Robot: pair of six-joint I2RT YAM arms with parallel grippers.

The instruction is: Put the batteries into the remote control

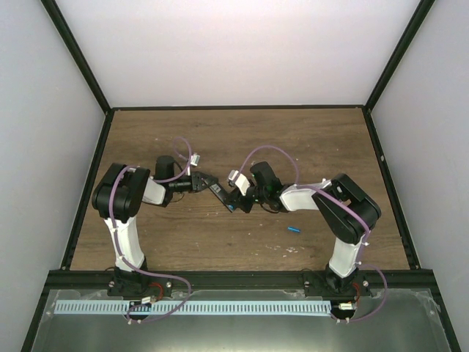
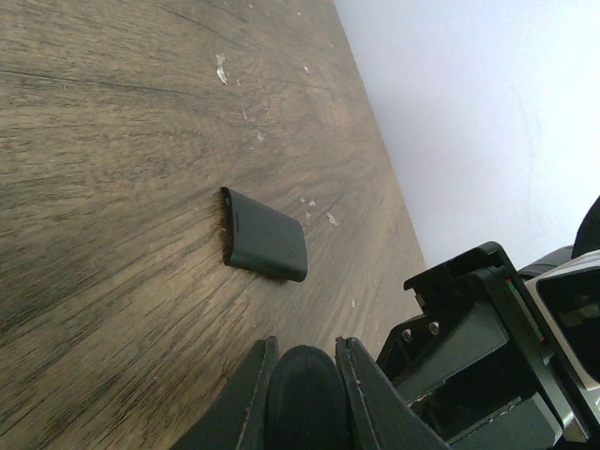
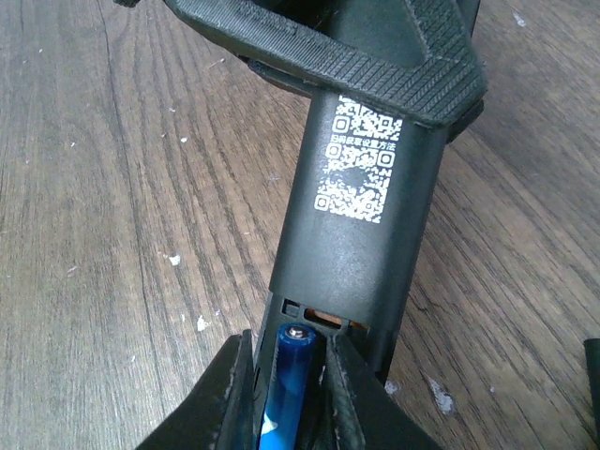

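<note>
The remote control (image 3: 361, 197) is a black bar with a white QR label, held above the table with its back up and its battery compartment (image 3: 319, 319) open. My left gripper (image 1: 212, 184) is shut on its far end, which shows as a rounded black end (image 2: 305, 398) between the left wrist view's fingers (image 2: 253, 389). My right gripper (image 3: 289, 342) is opening around a blue battery (image 3: 292, 375), whose metal tip is at the compartment's mouth. The second blue battery (image 1: 294, 229) lies on the table to the right of the arms.
A small black battery cover (image 2: 265, 246) lies flat on the wooden table (image 1: 242, 139), close beyond the left gripper. White flecks are scattered on the wood. The two grippers meet at the table's middle, and grey walls enclose it on three sides.
</note>
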